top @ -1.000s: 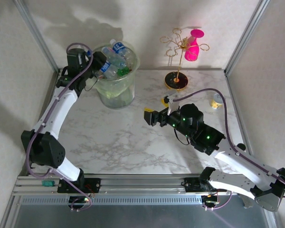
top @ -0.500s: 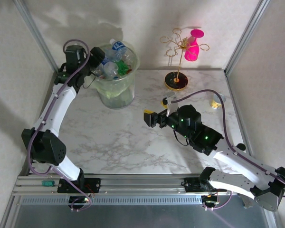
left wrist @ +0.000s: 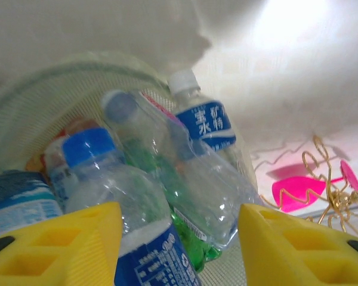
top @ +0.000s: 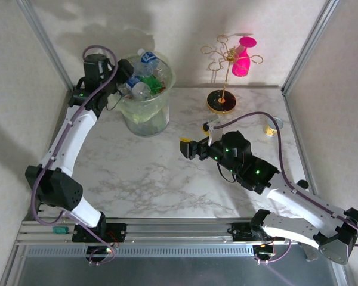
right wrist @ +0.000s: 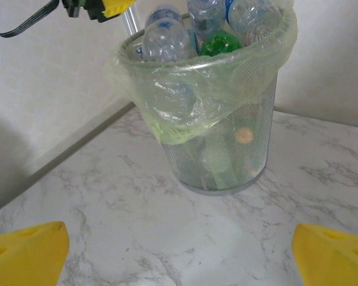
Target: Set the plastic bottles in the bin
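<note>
The bin (top: 144, 116) stands at the back left, a mesh bucket with a pale-green liner, heaped over its rim with plastic bottles (top: 144, 72). My left gripper (top: 120, 81) hovers at the bin's left rim, pointing into the pile. In the left wrist view its yellow fingers (left wrist: 180, 253) stand apart. A clear bottle with a blue label (left wrist: 144, 238) lies against the left finger, with a gap to the right one. My right gripper (top: 188, 148) is open over mid-table, facing the bin (right wrist: 227, 149). Only bare marble lies between its fingertips (right wrist: 179, 253).
A gold wire stand (top: 222, 77) on a black base holds a pink cup (top: 243, 58) at the back centre. A small can (top: 269, 126) sits near the right edge. Metal frame posts and walls close in the back and sides. Open marble lies between the arms.
The left gripper has stayed at the bin's left rim, and the bottle it reached in with now lies on the pile. The right arm barely moved.
</note>
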Tool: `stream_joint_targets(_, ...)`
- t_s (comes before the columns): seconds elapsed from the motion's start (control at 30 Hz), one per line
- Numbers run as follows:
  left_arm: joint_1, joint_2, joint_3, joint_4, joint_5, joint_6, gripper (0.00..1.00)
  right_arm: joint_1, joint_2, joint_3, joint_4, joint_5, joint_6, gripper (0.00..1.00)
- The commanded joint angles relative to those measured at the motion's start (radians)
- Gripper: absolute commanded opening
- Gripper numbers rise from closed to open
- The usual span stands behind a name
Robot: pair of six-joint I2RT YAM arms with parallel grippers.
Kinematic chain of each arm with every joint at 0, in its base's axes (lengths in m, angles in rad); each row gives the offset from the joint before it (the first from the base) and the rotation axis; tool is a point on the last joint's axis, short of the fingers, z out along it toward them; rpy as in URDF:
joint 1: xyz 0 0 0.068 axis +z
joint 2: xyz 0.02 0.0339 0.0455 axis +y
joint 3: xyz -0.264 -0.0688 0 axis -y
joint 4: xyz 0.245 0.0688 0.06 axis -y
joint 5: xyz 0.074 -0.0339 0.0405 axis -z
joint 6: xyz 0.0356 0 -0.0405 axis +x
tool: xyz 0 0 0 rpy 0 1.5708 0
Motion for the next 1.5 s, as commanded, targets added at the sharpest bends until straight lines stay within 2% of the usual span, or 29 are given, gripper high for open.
stream_joint_targets(0.0,-0.035,0.052,0.016,-0.005,-0.007,0.065,0.5,0.001,0.005,0.013,0.005,0.01,0.009,0.96)
stream_joint_targets(0.17,-0.078,0.064,-0.04,-0.011,-0.095,0.1,0.5,0.001,0.011,0.0,0.003,0.001,0.022,0.96)
stream_joint_targets(0.57,-0.086,0.019,-0.062,-0.004,-0.102,0.102,0.5,0.001,0.004,0.025,-0.017,0.004,0.019,0.96)
stream_joint_targets(0.7,-0.087,-0.042,-0.035,0.022,-0.093,0.135,0.59,0.0,-0.008,0.046,-0.03,0.012,0.021,0.96)
stream_joint_targets(0.87,-0.123,-0.158,-0.066,0.078,-0.134,0.224,0.72,0.002,-0.027,0.078,-0.046,0.02,0.015,0.97)
stream_joint_targets(0.97,-0.167,-0.286,-0.194,0.184,-0.181,0.315,0.82,0.001,-0.063,0.079,-0.033,0.051,0.009,0.99)
stream_joint_targets(1.0,-0.177,-0.337,-0.253,0.231,-0.189,0.338,0.96,0.002,-0.076,0.076,-0.028,0.055,0.002,0.99)
stream_joint_targets(1.03,-0.182,-0.387,-0.317,0.278,-0.199,0.352,0.99,0.001,-0.087,0.069,-0.016,0.059,-0.008,0.99)
stream_joint_targets(1.17,-0.184,-0.546,-0.493,0.376,-0.196,0.351,0.99,0.002,-0.083,0.083,-0.051,0.139,-0.025,0.99)
stream_joint_targets(1.27,-0.185,-0.64,-0.59,0.358,-0.306,0.338,1.0,0.002,-0.07,0.143,-0.125,0.18,-0.07,0.99)
stream_joint_targets(1.37,-0.184,-0.783,-0.743,0.403,-0.436,0.329,1.0,0.001,-0.11,0.169,-0.126,0.224,-0.075,0.99)
stream_joint_targets(1.47,-0.183,-0.924,-0.904,0.5,-0.411,0.428,1.0,0.001,-0.191,0.113,-0.031,0.297,-0.116,0.99)
